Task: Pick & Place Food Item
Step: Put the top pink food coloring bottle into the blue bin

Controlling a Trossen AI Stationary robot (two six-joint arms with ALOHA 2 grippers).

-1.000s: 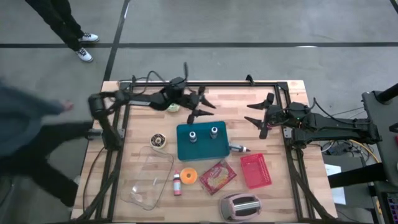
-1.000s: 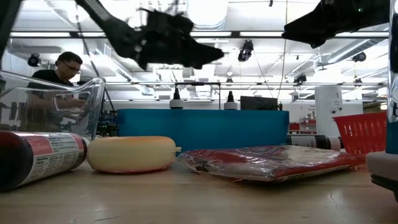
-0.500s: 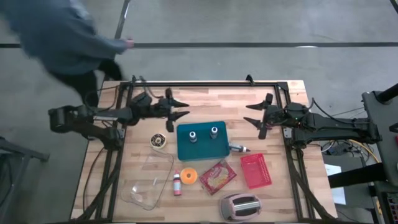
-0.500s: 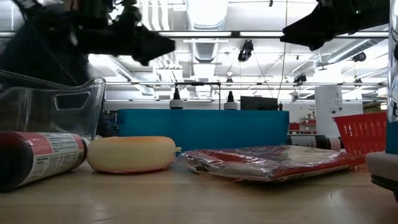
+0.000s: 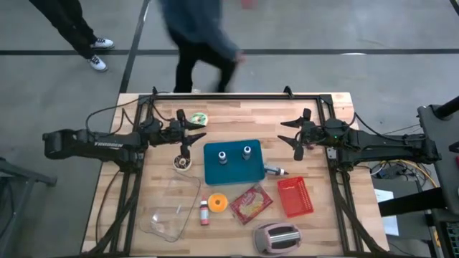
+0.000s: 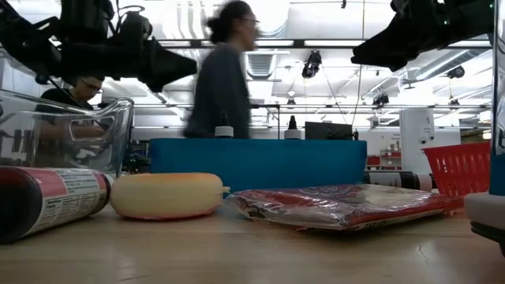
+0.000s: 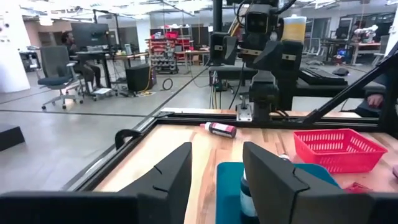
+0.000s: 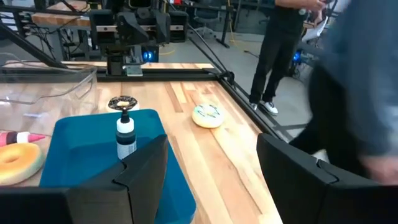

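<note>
**Desk:** What changed?

**Me:** The person (image 5: 203, 39) passing behind the table has crossed to the far edge's middle. My left arm has drawn back toward its own side. The left gripper (image 5: 192, 136) now hangs just beyond the blue tray (image 5: 233, 172) corner, fingers spread with nothing between them. The right gripper (image 5: 290, 136) has dipped slightly; it waits wide open and empty off the tray's other side.

**Desk:** And the food item?

**Me:** I take it to be the pale frosted donut (image 5: 197, 118). It lies flat on the table near the far rail, just beside the left gripper and free of it. I read the arm's retreat as clearing away after a release, though that is my guess.

**Desk:** Containers?

**Me:** The tray carries two small bottles (image 5: 234, 155), both upright, likely stood there so they cannot roll. The clear tub (image 5: 172, 204) looks empty. So does the red basket (image 5: 295, 196). The orange donut (image 5: 218, 203) sits loose on the wood between them.
</note>
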